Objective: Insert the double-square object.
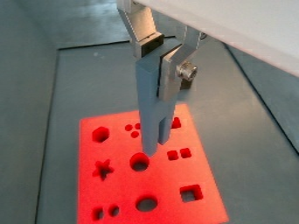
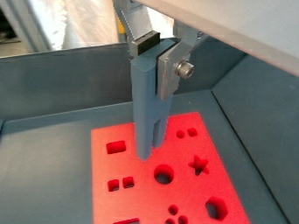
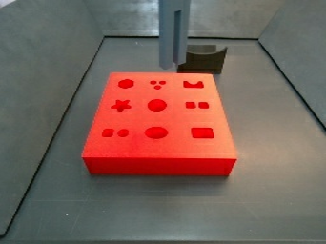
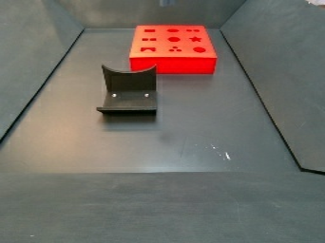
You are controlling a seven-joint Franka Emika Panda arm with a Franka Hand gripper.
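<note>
In a wrist view, the gripper (image 1: 159, 54) pinches the top of the double-square object (image 1: 155, 103). The long grey-blue bar hangs straight down from the fingers (image 1: 181, 70). Below the gripper lies the red block (image 1: 149, 175) with many shaped holes. The bar's low end is above the block, near a round hole.

In a wrist view, the gripper (image 2: 160, 51) squeezes the same bar (image 2: 151, 109) between its silver plates. The red block (image 2: 176, 179) sits under it.

In a side view, only the bar (image 3: 173, 33) shows, hanging down high above the red block (image 3: 158, 124). A dark fixture (image 3: 203, 58) stands just beside the bar.

In a side view, the gripper is out of sight. The fixture (image 4: 127, 92) stands apart from the red block (image 4: 174, 49).
</note>
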